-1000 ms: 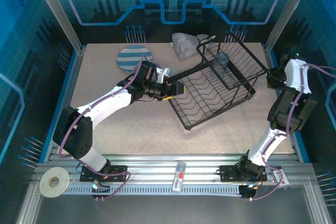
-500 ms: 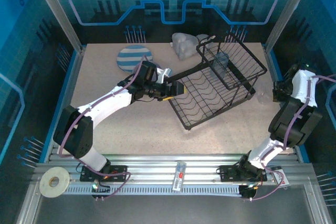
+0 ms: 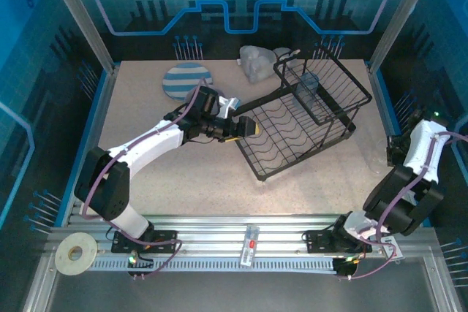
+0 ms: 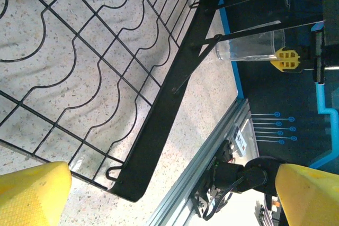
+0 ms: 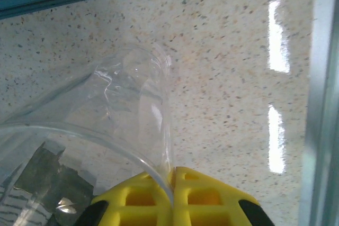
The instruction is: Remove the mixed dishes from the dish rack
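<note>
Since a second ago the right gripper (image 3: 395, 151) is moving toward the front of the table, along its right edge. Its yellow fingers (image 5: 137, 197) are pinching together on the rim of a clear cup (image 5: 116, 104), which is hanging tilted just ahead of them over the speckled table (image 5: 228, 51). A second cup (image 3: 308, 93) is standing in the rack's basket. The left gripper (image 3: 245, 128) is hovering with jaws wide apart, the rack's lower corner lying right in front of it, while a striped plate (image 3: 186, 82) and a lavender bowl (image 3: 256, 63) are resting off to its left side
</note>
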Controlling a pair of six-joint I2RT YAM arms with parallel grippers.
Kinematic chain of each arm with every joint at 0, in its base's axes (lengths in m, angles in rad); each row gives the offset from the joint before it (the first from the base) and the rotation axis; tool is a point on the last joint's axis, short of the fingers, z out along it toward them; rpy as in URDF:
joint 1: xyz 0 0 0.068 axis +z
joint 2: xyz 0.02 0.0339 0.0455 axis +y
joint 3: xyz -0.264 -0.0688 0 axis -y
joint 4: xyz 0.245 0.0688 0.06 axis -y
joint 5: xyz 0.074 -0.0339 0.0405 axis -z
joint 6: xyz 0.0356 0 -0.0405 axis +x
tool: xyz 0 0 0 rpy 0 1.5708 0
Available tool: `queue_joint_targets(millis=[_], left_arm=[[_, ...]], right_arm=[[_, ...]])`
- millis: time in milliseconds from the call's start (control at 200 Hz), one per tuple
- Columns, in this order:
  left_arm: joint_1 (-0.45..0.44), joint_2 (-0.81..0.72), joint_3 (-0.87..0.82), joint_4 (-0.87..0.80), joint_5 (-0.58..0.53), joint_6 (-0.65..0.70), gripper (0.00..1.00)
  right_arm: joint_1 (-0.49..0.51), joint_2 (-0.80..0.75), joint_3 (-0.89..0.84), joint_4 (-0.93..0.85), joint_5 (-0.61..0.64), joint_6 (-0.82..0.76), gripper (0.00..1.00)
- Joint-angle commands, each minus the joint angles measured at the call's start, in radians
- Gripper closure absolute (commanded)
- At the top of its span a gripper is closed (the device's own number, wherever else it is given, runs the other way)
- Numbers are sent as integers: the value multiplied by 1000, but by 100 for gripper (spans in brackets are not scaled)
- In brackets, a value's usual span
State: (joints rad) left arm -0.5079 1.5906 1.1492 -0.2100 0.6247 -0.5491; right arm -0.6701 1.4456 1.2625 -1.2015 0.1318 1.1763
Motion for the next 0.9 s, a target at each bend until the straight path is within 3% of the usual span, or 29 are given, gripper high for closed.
queue_joint_targets(millis=[0, 615, 896], left_arm=[[-6, -7, -20, -25, 26, 37, 1], [-6, 27, -26, -9, 20, 15, 1], [-7, 45, -10, -48, -14, 12, 1]], right_arm=[[-20, -30, -6, -68, 49, -36, 100], [-19, 64, -17, -38, -52, -133, 100], [-19, 40, -3, -9, -62, -159, 75]])
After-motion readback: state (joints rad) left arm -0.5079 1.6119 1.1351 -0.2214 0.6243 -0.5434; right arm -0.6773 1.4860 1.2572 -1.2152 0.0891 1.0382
